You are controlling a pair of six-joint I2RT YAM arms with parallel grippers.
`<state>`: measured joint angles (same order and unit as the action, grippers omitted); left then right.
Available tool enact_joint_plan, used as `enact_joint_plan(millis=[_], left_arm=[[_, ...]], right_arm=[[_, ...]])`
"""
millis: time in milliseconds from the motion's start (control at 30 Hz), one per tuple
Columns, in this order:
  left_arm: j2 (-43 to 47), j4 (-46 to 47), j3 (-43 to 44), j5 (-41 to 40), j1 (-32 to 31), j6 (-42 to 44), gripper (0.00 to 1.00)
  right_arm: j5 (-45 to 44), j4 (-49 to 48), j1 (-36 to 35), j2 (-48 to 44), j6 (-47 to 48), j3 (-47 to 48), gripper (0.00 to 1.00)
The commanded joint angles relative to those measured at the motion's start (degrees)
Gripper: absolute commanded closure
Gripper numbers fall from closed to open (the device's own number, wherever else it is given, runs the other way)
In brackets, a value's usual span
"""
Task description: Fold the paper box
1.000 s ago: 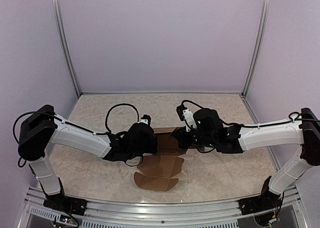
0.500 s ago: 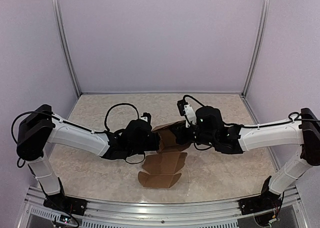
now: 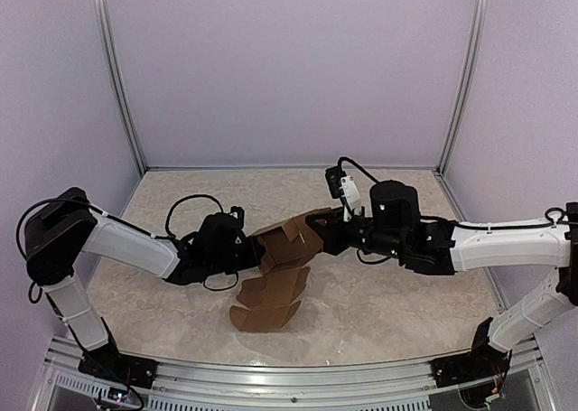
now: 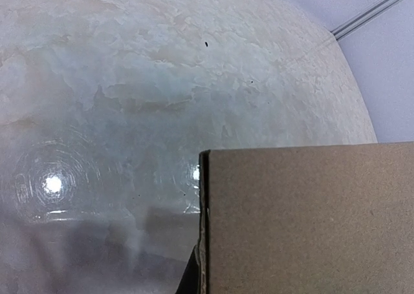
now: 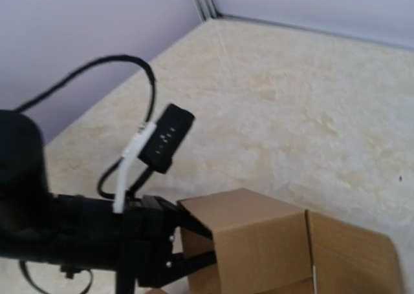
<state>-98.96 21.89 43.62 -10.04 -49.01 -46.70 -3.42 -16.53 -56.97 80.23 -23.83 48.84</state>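
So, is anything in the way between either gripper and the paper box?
Nothing visible does. The left gripper is shut on the left edge of the paper box, and the right gripper is shut at its right edge, in direct contact.

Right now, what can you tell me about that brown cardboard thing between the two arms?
The paper box is plain brown cardboard, a creased cut-out sheet only partly folded. Its upper panels are bent into a box-like corner held between the left gripper and the right gripper, each shut on one side. Rounded lower flaps hang unfolded toward the table.
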Motion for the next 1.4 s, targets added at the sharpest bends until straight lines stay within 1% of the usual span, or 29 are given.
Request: enact_joint_plan(millis=[0, 100, 167, 300, 500, 667, 867, 1133, 1267, 1367], left_arm=[[2.83, 3.23, -0.80, 3.53, 1.28, -1.45, 1.00], [3.77, 4.89, -1.56, 6.23, 2.10, -2.99, 1.00], [4.39, 7.85, -2.77, 8.86, 2.98, -5.24, 1.00], [6.22, 12.31, -4.63, 13.79, 4.51, -9.08, 1.00], [9.25, 12.65, -4.78, 16.08, 4.72, -10.24, 1.00], [11.80, 12.69, -4.68, 17.97, 4.61, -11.00, 1.00], [13.93, 12.06, -4.46, 18.39, 3.47, -11.07, 1.00], [15.04, 11.18, -3.70, 18.69, 2.25, -10.32, 1.00], [15.91, 7.82, -2.53, 17.21, 1.08, -7.85, 1.00], [17.04, 6.02, -1.85, 16.48, 0.38, -6.44, 1.00]], right_arm=[[2.69, 1.75, -0.69, -3.74, 2.01, -1.82, 1.00], [3.26, 0.16, -0.90, -5.76, 2.56, -4.17, 1.00], [5.29, -1.67, -1.05, -7.03, 3.05, -6.11, 1.00], [6.36, -6.54, -2.17, -10.26, 4.77, -10.54, 1.00], [6.24, -11.48, -3.55, -13.84, 6.84, -14.30, 1.00], [5.59, -12.52, -4.06, -13.33, 7.35, -12.99, 1.00], [5.09, -14.27, -4.98, -11.95, 8.33, -9.86, 1.00], [3.86, -13.58, -6.58, -8.36, 10.11, -4.66, 1.00], [3.86, -14.14, -6.67, -7.23, 10.26, -3.99, 1.00], [1.41, -14.18, -6.84, -6.74, 10.42, -3.95, 1.00]])
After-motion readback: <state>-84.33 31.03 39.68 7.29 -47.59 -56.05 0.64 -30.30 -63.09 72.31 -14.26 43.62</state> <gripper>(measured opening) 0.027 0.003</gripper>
